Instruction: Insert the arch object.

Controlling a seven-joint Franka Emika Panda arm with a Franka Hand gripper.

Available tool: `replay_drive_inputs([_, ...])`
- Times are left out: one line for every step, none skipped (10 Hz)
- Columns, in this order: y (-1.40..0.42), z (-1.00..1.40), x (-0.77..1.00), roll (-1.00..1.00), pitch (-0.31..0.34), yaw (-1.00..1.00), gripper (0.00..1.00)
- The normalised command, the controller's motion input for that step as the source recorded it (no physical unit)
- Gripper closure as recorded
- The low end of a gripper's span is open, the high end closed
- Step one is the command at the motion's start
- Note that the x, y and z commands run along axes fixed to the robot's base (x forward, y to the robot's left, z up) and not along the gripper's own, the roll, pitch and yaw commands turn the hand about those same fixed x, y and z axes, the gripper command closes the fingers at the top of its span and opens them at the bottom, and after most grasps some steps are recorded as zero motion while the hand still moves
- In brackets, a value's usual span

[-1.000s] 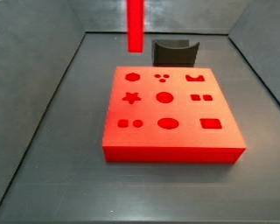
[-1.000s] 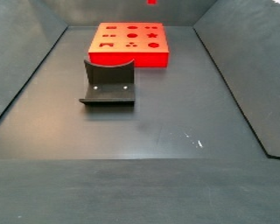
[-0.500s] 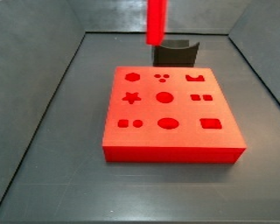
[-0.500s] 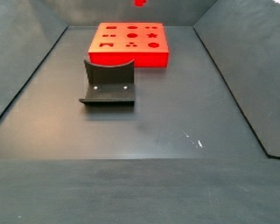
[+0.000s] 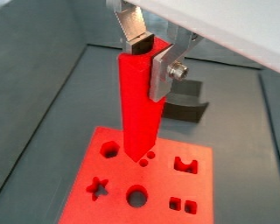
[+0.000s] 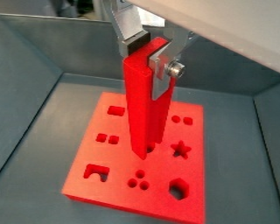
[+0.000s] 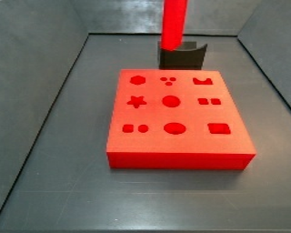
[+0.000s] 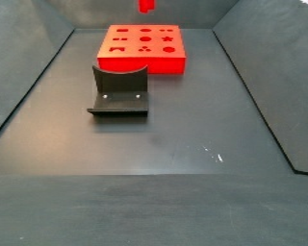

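Observation:
My gripper (image 5: pixel 145 52) is shut on the top of the arch object (image 5: pixel 139 109), a long bright red straight bar that hangs upright. It also shows in a wrist view (image 6: pixel 143 101), gripper (image 6: pixel 149 52). The bar hangs above the flat red board (image 5: pixel 113 197) with shaped holes, clear of it. In a side view the bar (image 7: pixel 174 25) comes down from the top edge above the board's far edge (image 7: pixel 173 114); the gripper itself is out of frame there. In a side view only the bar's tip (image 8: pixel 145 5) shows above the board (image 8: pixel 143 48).
The dark fixture (image 8: pixel 119 89) stands on the floor in front of the board, and shows behind the board in a side view (image 7: pixel 182 54) and in a wrist view (image 5: pixel 185 99). Grey walls enclose the dark floor (image 8: pixel 157 144).
The bar has moved to the right in a side view, from over the board's far left to in front of the fixture. The board and the fixture have not moved.

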Motion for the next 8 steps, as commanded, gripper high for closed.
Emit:
replay_drive_inputs([-0.03, -0.19, 0.47, 0.20, 0.077, -0.46, 1.00])
replay_drive_inputs([-0.02, -0.13, 0.50, 0.16, 0.059, -0.47, 1.00])
replay_drive_inputs([0.00, -0.14, 0.50, 0.14, 0.059, -0.48, 1.00])
replay_drive_inputs([0.00, -0.10, 0.51, 0.13, 0.066, -0.47, 1.00])
replay_drive_inputs([0.00, -0.05, 0.57, 0.07, 0.057, -0.46, 1.00])
replay_drive_inputs([0.00, -0.04, 0.64, 0.00, 0.027, -0.49, 1.00])
replay_drive_inputs([0.03, -0.04, 0.60, -0.05, 0.000, -0.57, 1.00])
replay_drive_inputs([0.07, -0.06, 0.56, -0.07, 0.000, -0.62, 1.00])
